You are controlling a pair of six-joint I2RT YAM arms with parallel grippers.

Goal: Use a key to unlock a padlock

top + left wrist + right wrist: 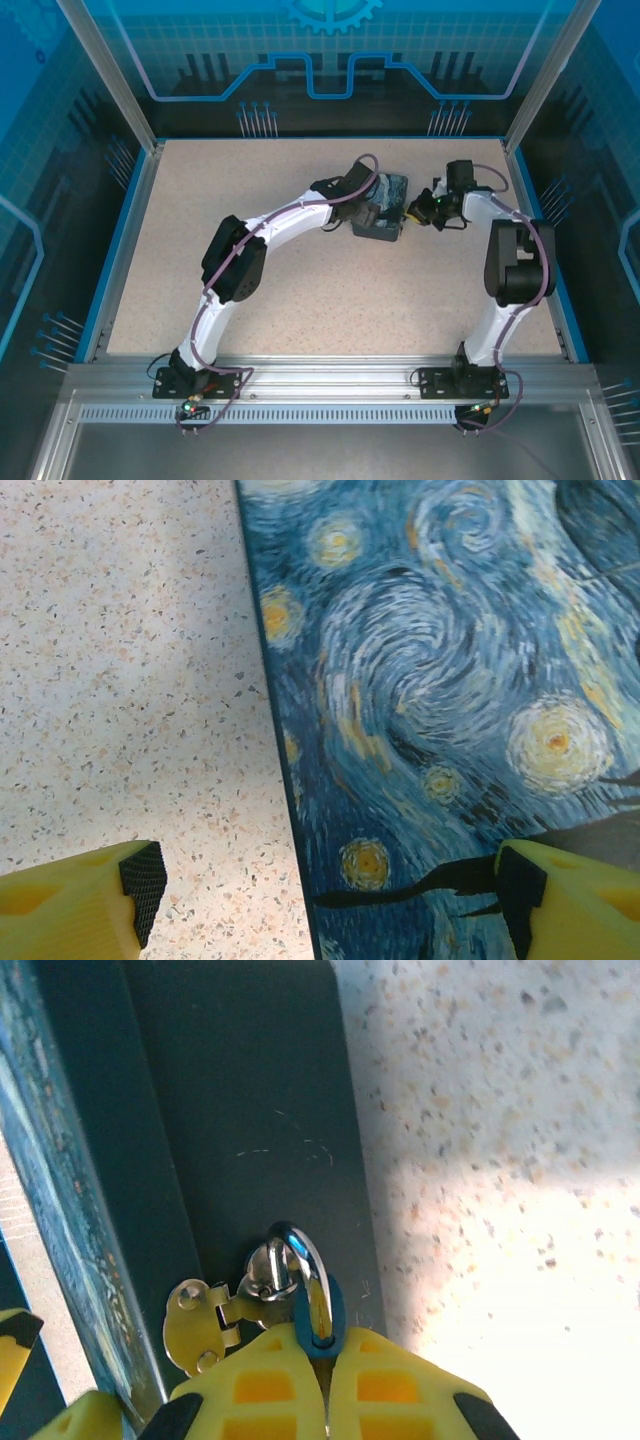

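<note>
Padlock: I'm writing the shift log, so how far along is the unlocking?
Done: the right gripper is shut on the key at the padlock, which hangs from the hasp on the box. In hand: the left gripper stands open across the box edge. Left: the shackle looks closed through the hasp, so turning the key and opening remain.

Speckled beige table [300, 300], printed box [393, 190] (starry swirls) apparently resting flat

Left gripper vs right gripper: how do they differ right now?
The left gripper is wide open, holding nothing; the right gripper is shut on the key. The left gripper straddles the top edge of the printed box, one finger over the table; the right gripper is at the box's dark side wall, by the hasp. Both have yellow fingers.
</note>
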